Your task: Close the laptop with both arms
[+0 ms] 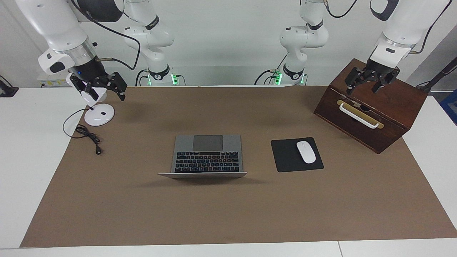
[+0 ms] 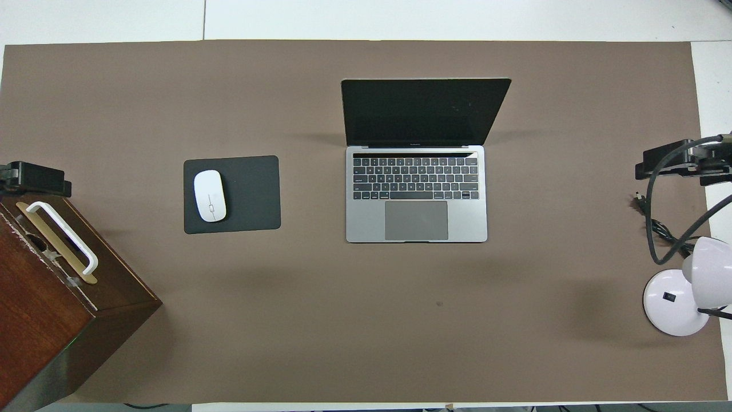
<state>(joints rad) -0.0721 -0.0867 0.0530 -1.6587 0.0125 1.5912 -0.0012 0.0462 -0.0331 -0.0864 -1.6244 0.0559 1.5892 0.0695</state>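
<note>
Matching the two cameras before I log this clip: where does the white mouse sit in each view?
Facing view: the white mouse lies right of centre, on the black mouse pad.
Overhead view: the white mouse lies left of centre, on that pad's edge nearer the wooden box.
Shared landmark: the open laptop beside the pad.

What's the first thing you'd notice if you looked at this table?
Probably the open silver-grey laptop with its black keyboard, sitting in the middle of the brown mat. Next comes the dark wooden box with a white handle at the left arm's end, with the left gripper hanging over it, jaws open. At the right arm's end, the right gripper hangs, jaws open, to the side of a small white desk lamp.
</note>
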